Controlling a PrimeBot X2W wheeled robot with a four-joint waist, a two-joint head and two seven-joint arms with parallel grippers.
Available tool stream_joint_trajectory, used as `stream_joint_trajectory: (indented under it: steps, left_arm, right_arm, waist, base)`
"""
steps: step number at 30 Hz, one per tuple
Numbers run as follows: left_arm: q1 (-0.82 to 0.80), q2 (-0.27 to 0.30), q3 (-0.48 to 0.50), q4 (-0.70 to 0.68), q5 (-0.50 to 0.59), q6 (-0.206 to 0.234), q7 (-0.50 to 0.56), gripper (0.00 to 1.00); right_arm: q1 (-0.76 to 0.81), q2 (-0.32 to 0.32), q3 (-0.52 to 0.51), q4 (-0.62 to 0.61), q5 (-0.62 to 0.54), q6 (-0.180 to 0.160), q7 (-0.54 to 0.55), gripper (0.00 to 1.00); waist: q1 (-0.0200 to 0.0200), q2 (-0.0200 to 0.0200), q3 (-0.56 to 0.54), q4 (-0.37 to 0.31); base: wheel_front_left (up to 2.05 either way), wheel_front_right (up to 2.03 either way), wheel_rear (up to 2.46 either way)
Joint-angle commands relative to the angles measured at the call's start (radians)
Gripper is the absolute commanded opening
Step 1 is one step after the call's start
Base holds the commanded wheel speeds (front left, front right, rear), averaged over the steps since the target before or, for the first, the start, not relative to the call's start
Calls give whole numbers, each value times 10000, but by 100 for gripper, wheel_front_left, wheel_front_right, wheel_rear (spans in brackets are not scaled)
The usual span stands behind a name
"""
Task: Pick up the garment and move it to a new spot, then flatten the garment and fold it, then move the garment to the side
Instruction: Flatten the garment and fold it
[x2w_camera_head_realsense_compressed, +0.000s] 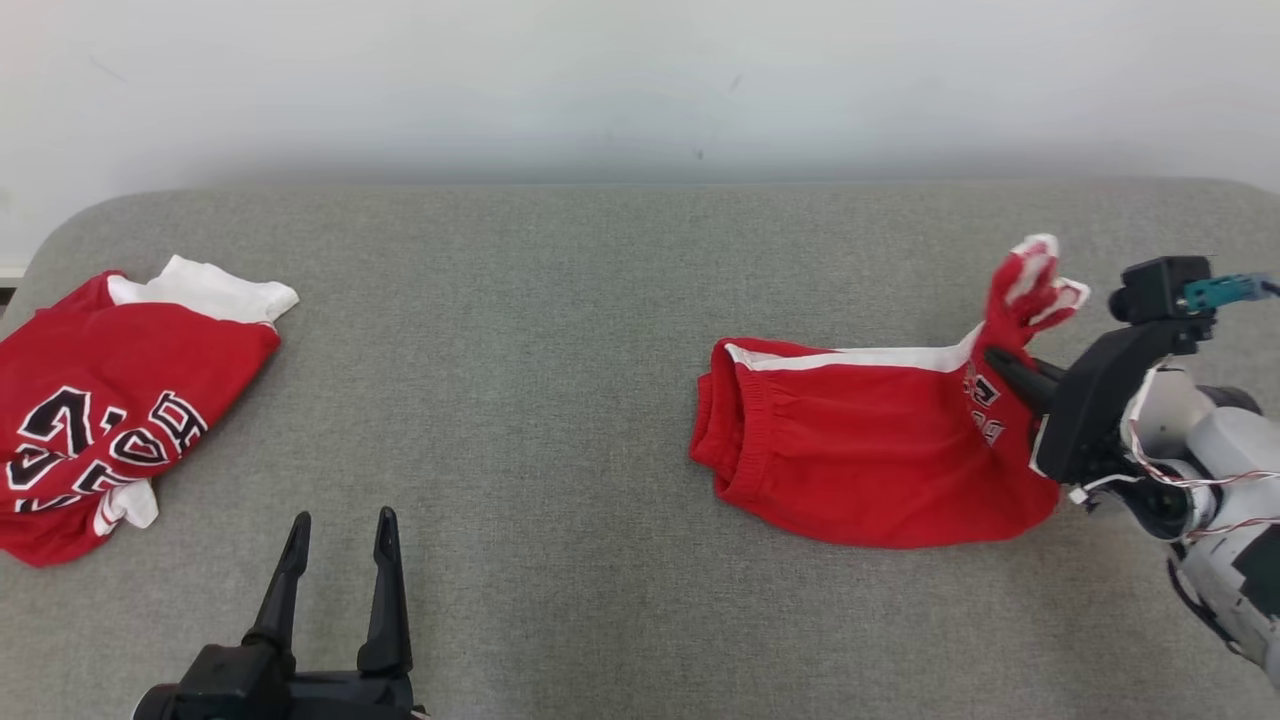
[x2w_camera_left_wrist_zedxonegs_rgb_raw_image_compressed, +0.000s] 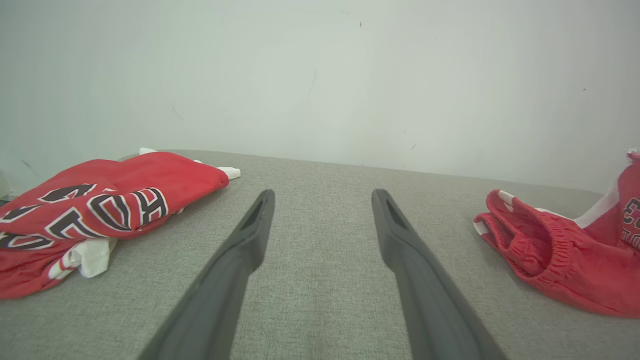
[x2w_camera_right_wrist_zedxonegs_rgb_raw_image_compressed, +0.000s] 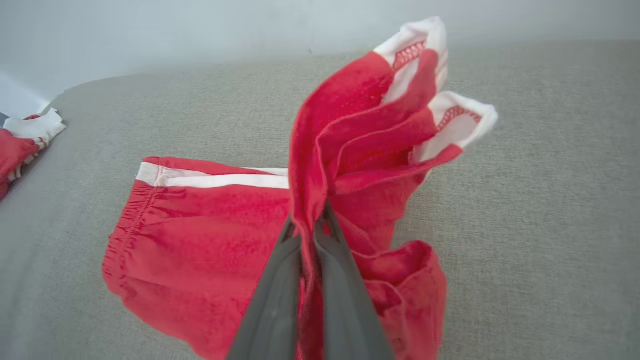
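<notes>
My right gripper pinches the bunched hem end of the red shorts, holding it raised while the rest lies on the grey cushion at 3 o'clock; my left gripper hovers spread at 7 o'clock, a second red garment at 9 o'clock

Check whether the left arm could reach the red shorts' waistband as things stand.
Probably yes: the left gripper is open, and just bare grey cushion lies between it and the waistband. The right gripper pinches the shorts at their far end, out of the way.
</notes>
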Motion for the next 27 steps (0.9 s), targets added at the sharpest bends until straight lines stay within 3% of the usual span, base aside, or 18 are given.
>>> stream_joint_trajectory:
  steps: [1, 13, 26, 27]
  left_arm:
    - [-24, 1, -47, -32, -17, 34, -31, 100]
    - [-249, -1, -370, -60, -303, 192, -33, 100]
    - [-454, 1, -755, -52, -484, 405, -33, 100]
    - [-460, 2, -756, -35, -481, 404, -33, 100]
  right_arm:
    - [67, 99, 11, -244, 2, -24, -43, 0]
    - [299, 952, 52, -1133, -124, -24, 318, 0]
    - [780, 1873, -151, -1051, -461, -24, 284, 0]
    - [804, 1918, -171, -1035, -526, -24, 220, 24]
  waist:
    - [0, -1, 19, 86]
    - [0, -1, 298, 641]
    - [0, -1, 496, 944]
    - [0, -1, 490, 937]
  base:
    - [0, 0, 0]
    - [0, 0, 0]
    - [0, 0, 0]
    - [0, 0, 0]
